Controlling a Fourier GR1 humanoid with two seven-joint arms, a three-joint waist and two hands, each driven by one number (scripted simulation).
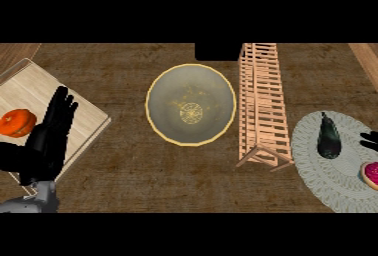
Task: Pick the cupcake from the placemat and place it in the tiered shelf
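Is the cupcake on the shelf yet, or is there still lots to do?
Nothing looks done yet. The pink cupcake still sits on the round placemat, beside a dark eggplant. The right hand only peeks in at the edge near it, holding nothing visible. The left hand rests open. Grabbing it and putting it on the wooden tiered shelf remain.

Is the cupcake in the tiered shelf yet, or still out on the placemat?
Out: the cupcake lies on the placemat at the view's right edge, apart from the tiered shelf.

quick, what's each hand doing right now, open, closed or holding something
Left hand: open, fingers straight, holding nothing.
Right hand: only a bit shows at the right edge; cannot be told.
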